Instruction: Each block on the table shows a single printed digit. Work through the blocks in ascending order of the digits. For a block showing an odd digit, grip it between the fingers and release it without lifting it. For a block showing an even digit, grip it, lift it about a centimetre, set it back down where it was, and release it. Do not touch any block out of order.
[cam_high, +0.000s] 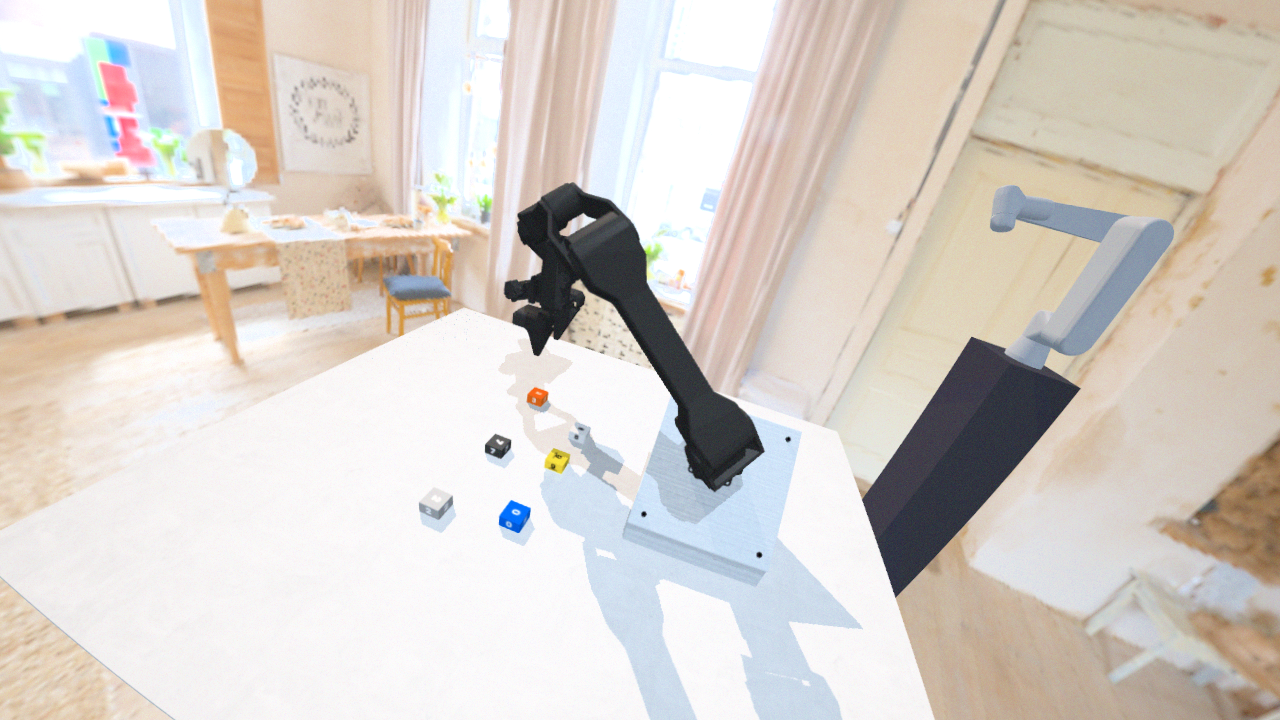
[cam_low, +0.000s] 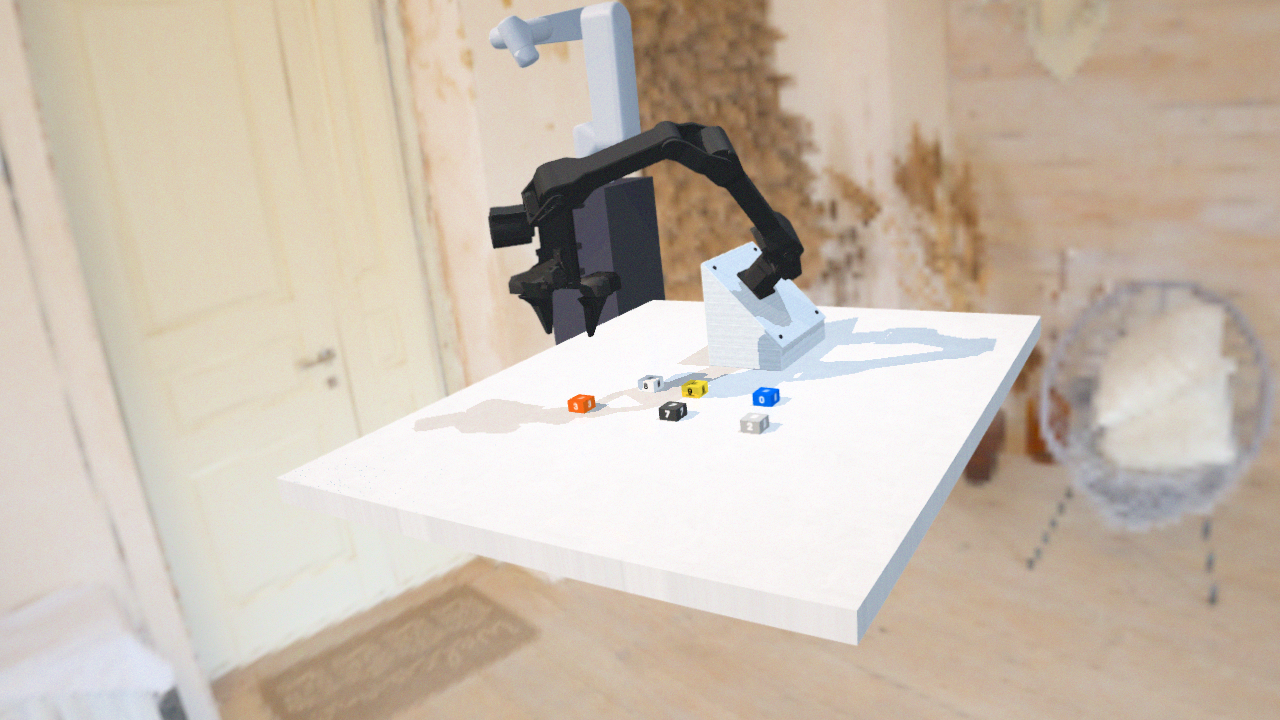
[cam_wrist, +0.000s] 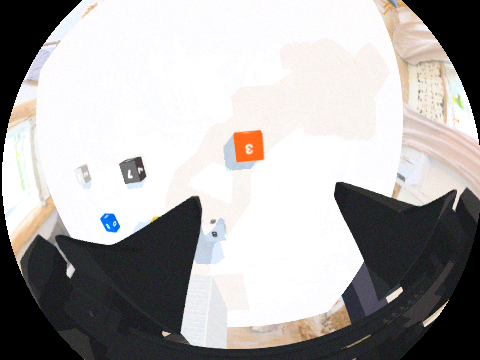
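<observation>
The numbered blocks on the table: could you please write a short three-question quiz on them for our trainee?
1. True or false: the jaws of the gripper are closed on the orange block.
2. Which block lies nearest the arm's base? A) grey block B) yellow block C) black block
3. What digit does the black block show in the exterior view?

Key: 1. False: the jaws stand open above the table and hold nothing. 2. B. 3. Seven.
</observation>
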